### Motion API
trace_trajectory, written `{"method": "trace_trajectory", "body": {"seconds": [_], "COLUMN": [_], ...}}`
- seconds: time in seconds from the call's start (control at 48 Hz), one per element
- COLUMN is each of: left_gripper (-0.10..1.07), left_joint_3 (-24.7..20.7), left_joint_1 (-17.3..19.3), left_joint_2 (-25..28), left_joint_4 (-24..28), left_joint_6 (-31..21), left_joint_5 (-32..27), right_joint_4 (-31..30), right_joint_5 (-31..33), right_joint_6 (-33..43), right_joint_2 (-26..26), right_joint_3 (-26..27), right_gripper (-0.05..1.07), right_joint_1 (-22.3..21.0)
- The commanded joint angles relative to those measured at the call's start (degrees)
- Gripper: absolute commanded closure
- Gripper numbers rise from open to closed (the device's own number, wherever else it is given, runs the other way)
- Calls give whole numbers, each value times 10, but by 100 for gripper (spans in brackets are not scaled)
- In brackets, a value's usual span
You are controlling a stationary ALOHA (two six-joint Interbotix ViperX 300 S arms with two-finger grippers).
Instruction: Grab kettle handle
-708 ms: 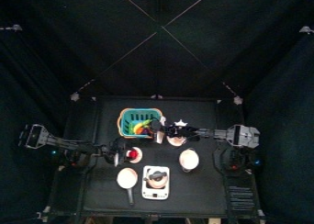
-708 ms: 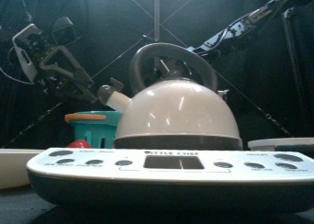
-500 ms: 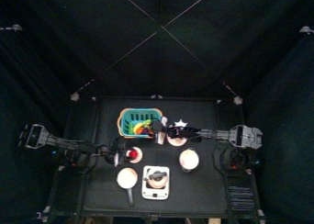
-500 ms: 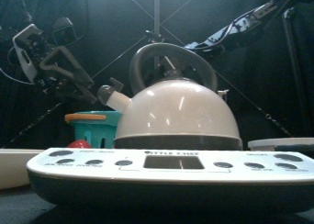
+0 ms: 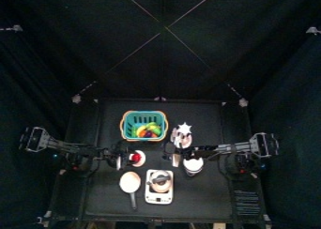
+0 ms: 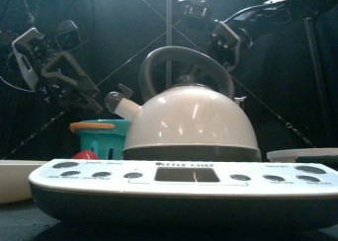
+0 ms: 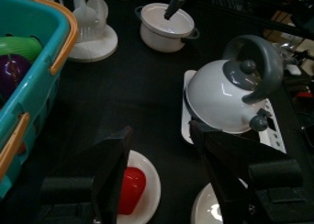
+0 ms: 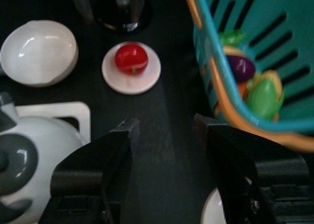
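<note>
The kettle (image 6: 196, 121) sits on a white toy stove (image 6: 172, 181) at the table's front edge, its dark arched handle (image 6: 185, 65) upright and untouched; the right gripper (image 8: 172, 150) hangs above and behind it, jaws spread with nothing between them — below it lie a red object on a small white dish (image 8: 131, 66) and a teal basket (image 8: 252, 53) of produce; the left gripper (image 7: 166, 154) hovers over the table's left side, jaws wide apart and empty

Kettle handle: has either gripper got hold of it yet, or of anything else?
No. Both the left gripper and the right gripper are open and empty; the kettle handle is untouched.
</note>
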State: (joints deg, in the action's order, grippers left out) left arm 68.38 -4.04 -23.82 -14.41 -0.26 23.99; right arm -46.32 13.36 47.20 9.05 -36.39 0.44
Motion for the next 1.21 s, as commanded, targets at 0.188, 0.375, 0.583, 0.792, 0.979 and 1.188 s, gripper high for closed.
{"method": "trace_trajectory", "body": {"seconds": [0.188,0.375,0.583,0.792,0.979,1.188], "left_gripper": [9,9,9,8,6,-2], "left_joint_3": [-8,-10,-12,-31,-84,-156], "left_joint_1": [1,1,-4,-33,-68,-73], "left_joint_2": [-2,-2,1,20,52,74], "left_joint_4": [0,0,2,37,62,59], "left_joint_6": [0,1,1,2,2,1], "left_joint_5": [2,2,2,2,-24,-110], "right_joint_4": [125,183,228,243,271,287], "right_joint_5": [92,134,125,127,139,139], "right_joint_6": [1,2,0,2,2,2], "right_joint_2": [89,138,176,194,213,221], "right_joint_3": [-69,-115,-161,-192,-221,-240], "right_gripper": [17,17,17,17,17,17], "right_joint_1": [52,70,77,81,81,81]}}
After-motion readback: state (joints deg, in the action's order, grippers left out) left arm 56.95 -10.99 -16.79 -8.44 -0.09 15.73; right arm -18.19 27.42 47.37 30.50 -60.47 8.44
